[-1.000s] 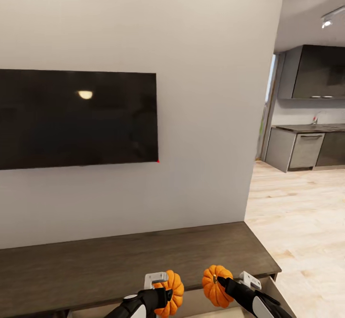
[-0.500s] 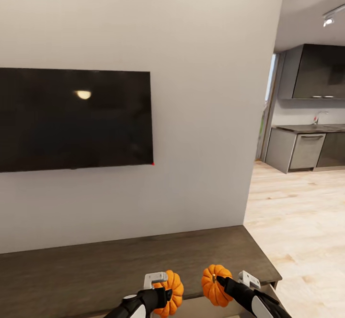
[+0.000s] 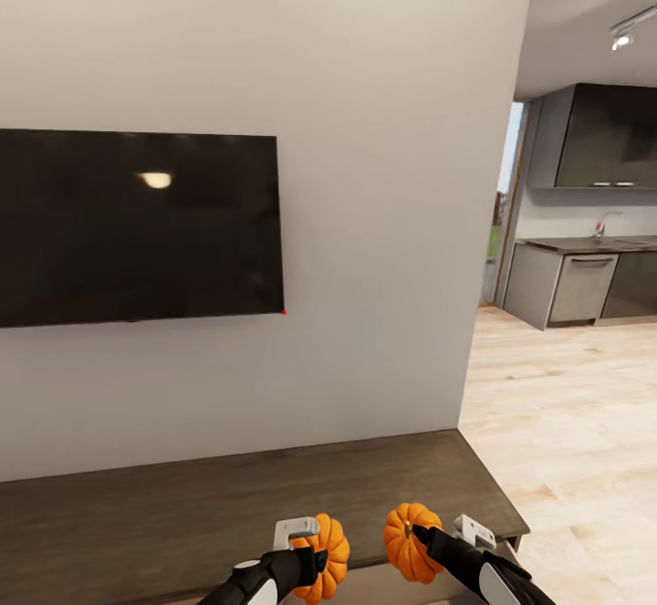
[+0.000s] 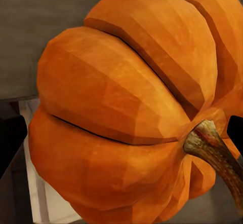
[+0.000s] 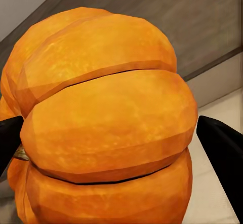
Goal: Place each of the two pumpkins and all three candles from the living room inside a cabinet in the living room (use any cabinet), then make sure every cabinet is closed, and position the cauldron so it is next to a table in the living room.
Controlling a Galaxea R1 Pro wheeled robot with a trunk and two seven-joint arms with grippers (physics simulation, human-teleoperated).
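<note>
A pale wall [image 3: 365,85] takes up most of the head view. A black television [image 3: 137,226] hangs on it at centre left. Across the lower frame runs the dark-brown cabinet [image 3: 228,495], its top bare. At far right the grey kitchen units [image 3: 584,286] stand beyond pale wood floor [image 3: 566,441].

At bottom centre, my left claw [image 3: 306,546] is clenched around one pumpkin [image 3: 330,552], held in front of the cabinet's front edge. My left wrist view shows the same pumpkin [image 4: 131,107] close up, stem [image 4: 215,150] at lower right.

Just right of it, my right claw [image 3: 429,537] is clenched around the second pumpkin [image 3: 408,543], black fingers [image 5: 223,153] pressing its flanks [image 5: 106,127].
</note>
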